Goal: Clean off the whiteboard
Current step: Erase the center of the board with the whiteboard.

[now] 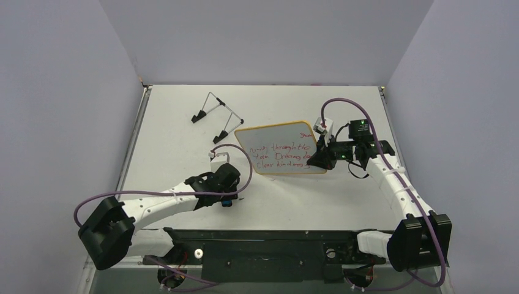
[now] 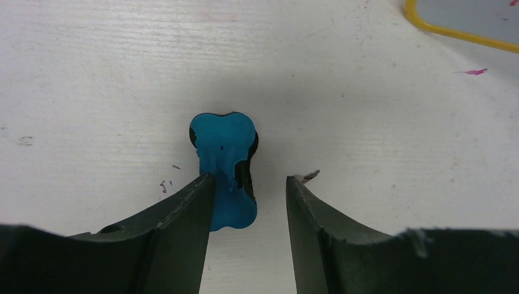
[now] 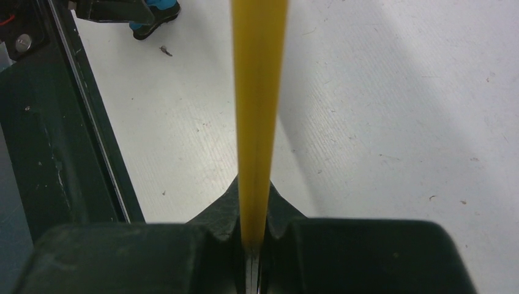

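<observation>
The white worktop point(image 1: 183, 122) carried everything, with grey walls around it. The whiteboard point(image 1: 278, 149) sat right of the middle of the worktop. It was a white rectangle with rounded corners and a yellow-orange rim, with three lines of red handwriting across its lower half and a small red mark near its upper right corner. The right pincer point(image 1: 319, 160) was clamped shut on the board's right edge. In the right wrist view the rim point(image 3: 258, 110) ran straight away from between the closed fingers, seen edge-on, and cast a shadow on the worktop beside it. The left arm reached in from the near left, and the left pincer point(image 1: 227, 201) pointed down at the worktop just in front of the board's near left corner. Its jaws stood apart around a small blue eraser point(image 2: 223, 144) shaped like a bone, with black showing on one side. One finger point(image 2: 190, 214) overlapped the eraser's edge while the other stood clear of it, so nothing was gripped. A thin wire stand point(image 1: 214, 113) with black feet lay behind the board's left end, near it.
</observation>
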Motion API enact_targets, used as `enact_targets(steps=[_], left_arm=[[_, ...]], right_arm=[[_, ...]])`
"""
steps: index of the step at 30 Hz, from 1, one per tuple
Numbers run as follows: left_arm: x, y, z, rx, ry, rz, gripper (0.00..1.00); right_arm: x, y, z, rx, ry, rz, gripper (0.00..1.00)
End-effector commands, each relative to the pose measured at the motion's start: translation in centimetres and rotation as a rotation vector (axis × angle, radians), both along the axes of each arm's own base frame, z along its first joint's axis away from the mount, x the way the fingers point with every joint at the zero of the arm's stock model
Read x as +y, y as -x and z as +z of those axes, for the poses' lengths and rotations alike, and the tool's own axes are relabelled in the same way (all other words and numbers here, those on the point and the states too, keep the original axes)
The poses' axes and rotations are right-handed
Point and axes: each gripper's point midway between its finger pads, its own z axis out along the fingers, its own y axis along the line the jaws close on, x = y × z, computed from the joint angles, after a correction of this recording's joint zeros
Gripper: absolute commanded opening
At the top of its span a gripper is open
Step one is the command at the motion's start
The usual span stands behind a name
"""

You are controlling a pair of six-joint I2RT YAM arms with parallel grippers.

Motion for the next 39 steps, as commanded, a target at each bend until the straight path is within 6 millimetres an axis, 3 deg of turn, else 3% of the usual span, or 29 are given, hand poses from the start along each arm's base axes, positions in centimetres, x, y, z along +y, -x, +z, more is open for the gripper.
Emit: enact_targets(steps=[1,8,19,33,39], left_arm=[[0.7,-1.2,1.0,-0.04,-0.097,0.063,0.45],[0.9,-1.9,2.4,-0.079,-0.124,0.059,0.51],[1.4,-1.4,0.0,0.005,-0.177,-0.002,0.53],[1.0,-0.7,-2.7,0.09,-0.173,-0.054,0.29],[1.3,-0.8,-2.6,0.084,-0.174,-0.05,0.09]], right_arm=[[0.5,-0.5,1.7,-0.058,-0.038,0.039,0.0],[0.4,-0.3,1.6,-0.052,-0.038,0.052,0.0],[0.4,-0.1,1.4,-0.041,-0.038,0.066,0.0],[0.3,0.0,1.3,-0.031,-0.038,0.072,0.0],[0.3,0.1,1.2,-0.026,-0.04,0.076,0.0]])
